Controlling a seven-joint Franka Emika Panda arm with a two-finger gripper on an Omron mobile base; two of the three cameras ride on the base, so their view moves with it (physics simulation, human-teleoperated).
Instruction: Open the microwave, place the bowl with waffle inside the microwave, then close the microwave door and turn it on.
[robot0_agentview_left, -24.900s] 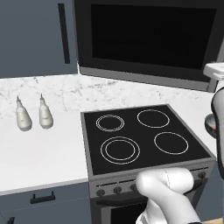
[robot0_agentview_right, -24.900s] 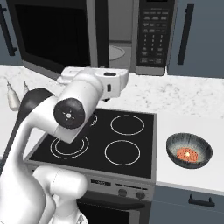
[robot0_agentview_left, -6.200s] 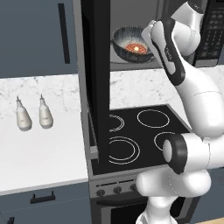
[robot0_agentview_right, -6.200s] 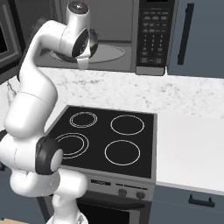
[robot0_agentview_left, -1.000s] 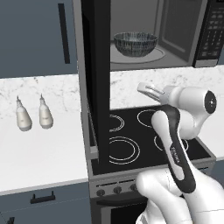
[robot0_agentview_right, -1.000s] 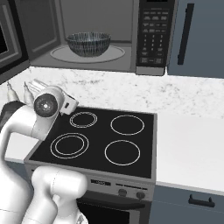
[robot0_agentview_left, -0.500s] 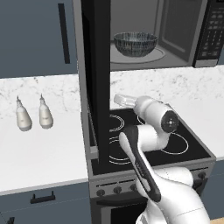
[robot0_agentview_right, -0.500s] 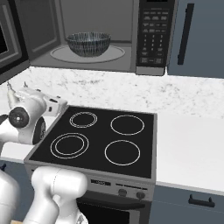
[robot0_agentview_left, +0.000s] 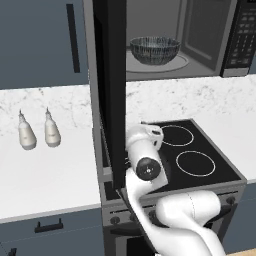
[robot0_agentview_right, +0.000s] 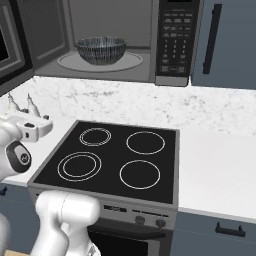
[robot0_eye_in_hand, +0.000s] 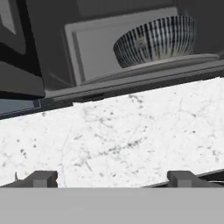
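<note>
Ribbed dark grey bowl (robot0_agentview_left: 154, 50) sits on the turntable inside the black-and-steel microwave (robot0_agentview_right: 125, 45); wide black glass door (robot0_agentview_left: 111, 90) hangs open; jaws (robot0_eye_in_hand: 111, 178) spread wide, empty. Closing and starting remain.

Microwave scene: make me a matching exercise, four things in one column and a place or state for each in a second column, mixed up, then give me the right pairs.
Things:
1. bowl
2. microwave door
3. keypad
4. two bottles

Places or states:
A. swung wide open
B. standing on the white counter left of the stove
C. on the round plate inside the microwave
D. on the microwave front, right of the opening

Pairs: 1-C, 2-A, 3-D, 4-B
</note>
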